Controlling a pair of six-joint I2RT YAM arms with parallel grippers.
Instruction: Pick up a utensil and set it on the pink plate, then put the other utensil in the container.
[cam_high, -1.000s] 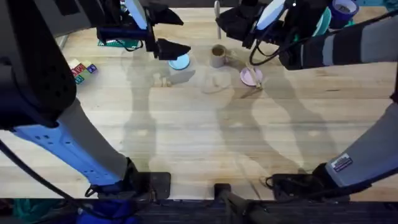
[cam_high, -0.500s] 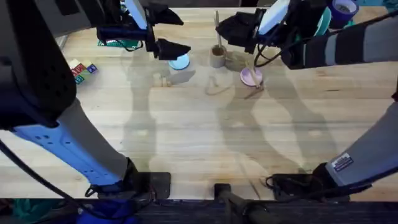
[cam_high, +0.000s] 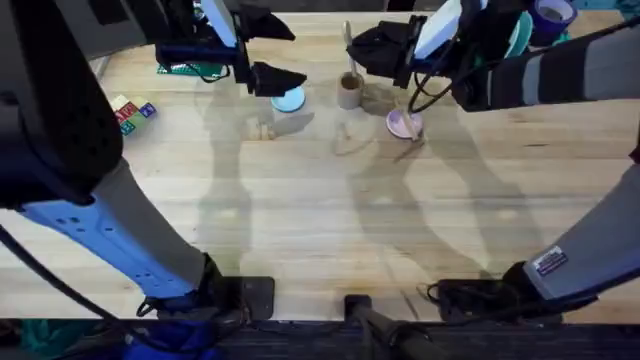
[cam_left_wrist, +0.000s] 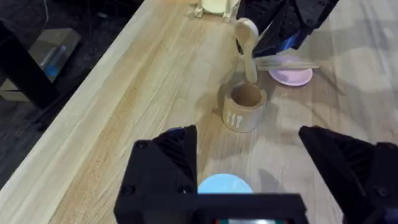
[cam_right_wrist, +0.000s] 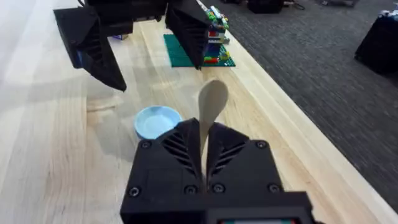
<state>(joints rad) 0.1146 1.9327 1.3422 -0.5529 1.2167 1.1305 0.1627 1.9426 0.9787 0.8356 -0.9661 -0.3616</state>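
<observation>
The pale wooden spoon (cam_left_wrist: 247, 45) hangs upright, bowl up, with my right gripper (cam_high: 365, 42) shut on its handle. Its lower end sits at the mouth of the tan cup (cam_left_wrist: 244, 106), the container (cam_high: 349, 91). In the right wrist view the spoon's bowl (cam_right_wrist: 212, 102) sticks out past the closed right gripper (cam_right_wrist: 202, 148). The wooden fork (cam_left_wrist: 287, 64) lies across the pink plate (cam_left_wrist: 291, 76), which stands right of the cup (cam_high: 403, 124). My left gripper (cam_left_wrist: 255, 177) hovers open over the light blue plate (cam_left_wrist: 224, 185), left of the cup (cam_high: 288, 99).
A green baseplate (cam_high: 190, 68) and coloured blocks (cam_high: 130, 112) lie at the far left. Small wooden pieces (cam_high: 260, 130) rest near the blue plate. A blue tape roll (cam_high: 553, 14) sits at the far right. The table's near half is bare wood.
My right gripper has carried the spoon slightly left and down toward the cup. The left arm has stayed still.
</observation>
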